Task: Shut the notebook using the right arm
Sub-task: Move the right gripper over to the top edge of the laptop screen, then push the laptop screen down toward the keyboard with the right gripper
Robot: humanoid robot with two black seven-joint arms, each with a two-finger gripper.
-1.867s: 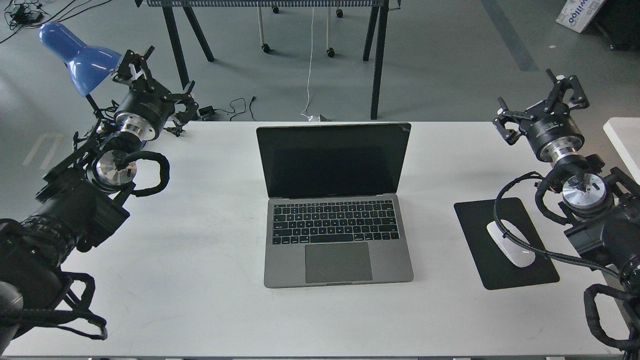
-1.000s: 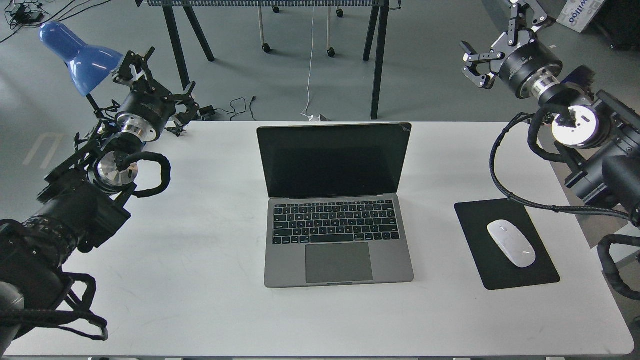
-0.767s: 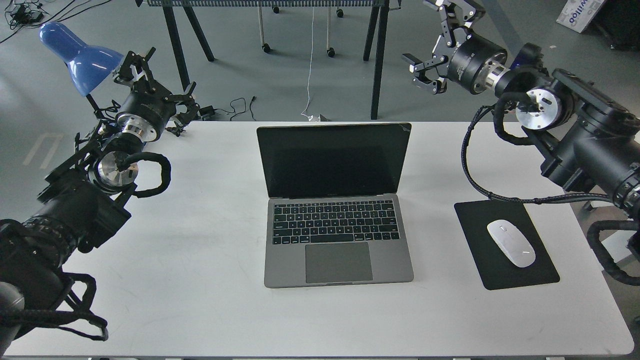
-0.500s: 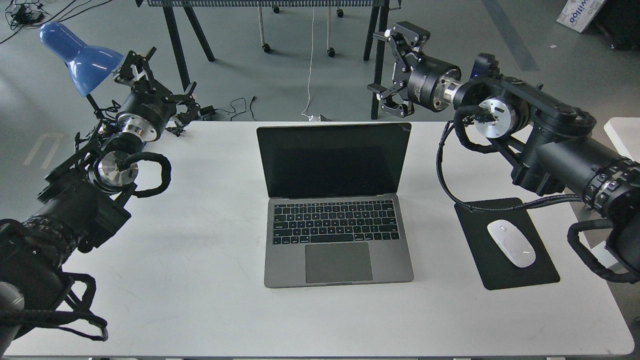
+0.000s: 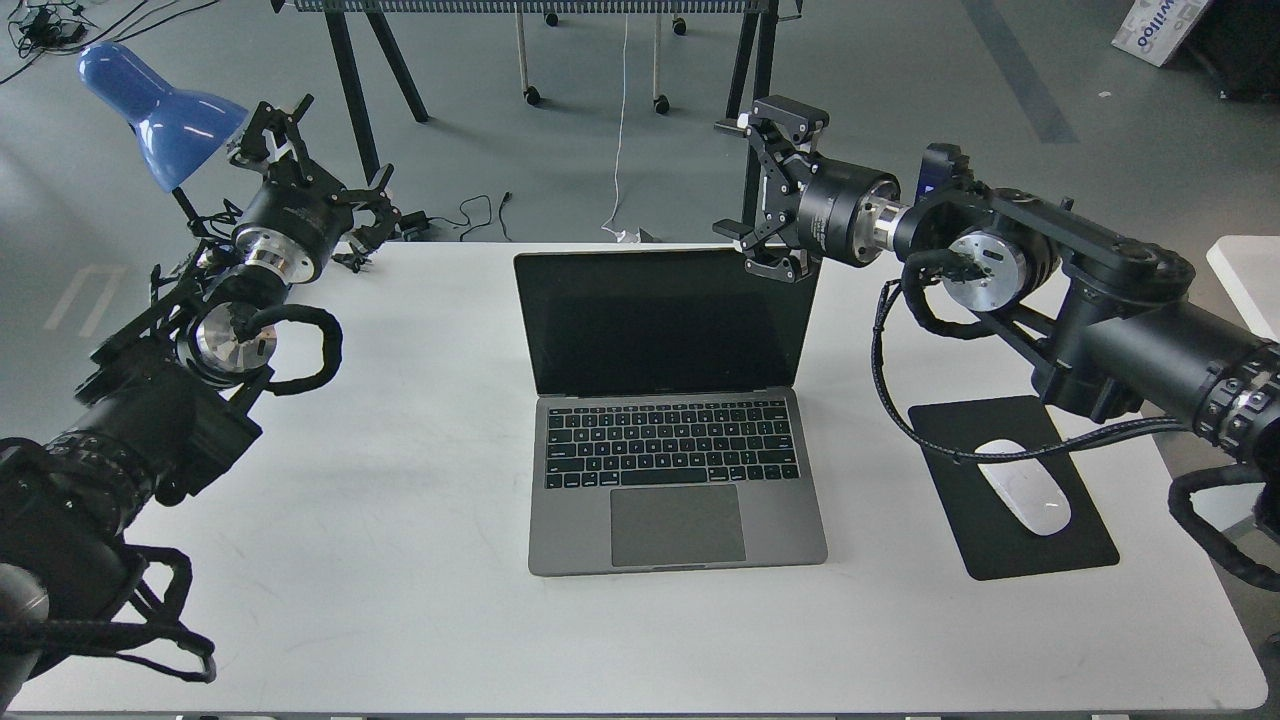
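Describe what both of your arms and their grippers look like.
Both arms are black with round silver joint caps and looped, braided black cables. The right arm carries a small blue module near its wrist and a silver ring behind its black cylindrical gripper base. The right gripper and left gripper are black, skeletal linkage fingers. The left arm shows no blue module.

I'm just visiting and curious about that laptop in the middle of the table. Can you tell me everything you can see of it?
The laptop is slim, with a grey body that looks like metal. It has a black keyboard, a large grey trackpad below the keys and a dark, blank screen. It lies flat near the middle of the white table, lid open and leaning slightly back. The right end effector, fingers spread, overlaps the lid's upper right corner in this view; whether it touches is unclear.
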